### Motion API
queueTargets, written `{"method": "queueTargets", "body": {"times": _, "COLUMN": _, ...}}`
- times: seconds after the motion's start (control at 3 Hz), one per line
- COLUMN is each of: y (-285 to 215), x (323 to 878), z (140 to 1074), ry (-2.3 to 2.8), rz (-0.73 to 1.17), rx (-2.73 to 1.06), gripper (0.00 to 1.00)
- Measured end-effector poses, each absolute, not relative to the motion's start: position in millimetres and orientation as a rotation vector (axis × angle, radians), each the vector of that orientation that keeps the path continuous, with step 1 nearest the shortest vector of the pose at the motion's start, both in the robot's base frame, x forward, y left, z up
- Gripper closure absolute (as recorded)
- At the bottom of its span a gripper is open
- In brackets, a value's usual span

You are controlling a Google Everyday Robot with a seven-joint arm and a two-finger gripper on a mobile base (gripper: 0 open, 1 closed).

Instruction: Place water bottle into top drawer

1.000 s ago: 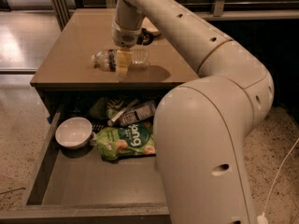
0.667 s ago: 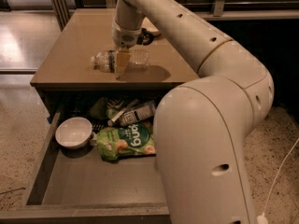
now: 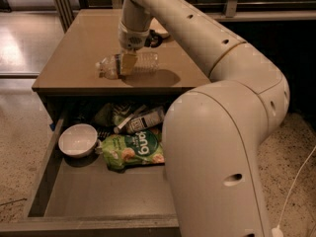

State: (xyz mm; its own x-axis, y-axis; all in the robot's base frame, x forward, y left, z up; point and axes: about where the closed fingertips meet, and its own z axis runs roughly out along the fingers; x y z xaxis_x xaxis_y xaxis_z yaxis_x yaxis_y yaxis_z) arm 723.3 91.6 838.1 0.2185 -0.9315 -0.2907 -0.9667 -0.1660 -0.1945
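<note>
camera view: tool (image 3: pixel 127 63) down on the water bottle (image 3: pixel 145 62), which lies on its side on the tabletop (image 3: pixel 79 48).
tool sits over the water bottle's middle; it has just closed. thin crinkled plastic looks light, springy and slick, so a gentle mid-body hold suits. below the water bottle the top drawer (image 3: pixel 108 196) stands open; white bowl (image 3: pixel 77 139), green snack bag (image 3: pixel 133 149) and a labelled bottle (image 3: pixel 144 121) crowd its back.

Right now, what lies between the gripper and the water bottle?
Nothing: the gripper is right at the water bottle lying on the table, as the camera view shows.
</note>
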Motion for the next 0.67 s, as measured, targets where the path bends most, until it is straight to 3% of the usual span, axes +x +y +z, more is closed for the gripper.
{"method": "queueTargets", "body": {"times": 0.33, "y": 91.6, "x": 723.3, "z": 838.0, "ry": 1.77, "rz": 0.147, "rx": -2.165, "gripper": 1.0}}
{"method": "queueTargets", "body": {"times": 0.67, "y": 91.7, "x": 723.3, "z": 838.0, "ry": 1.77, "rz": 0.147, "rx": -2.165, "gripper": 1.0}}
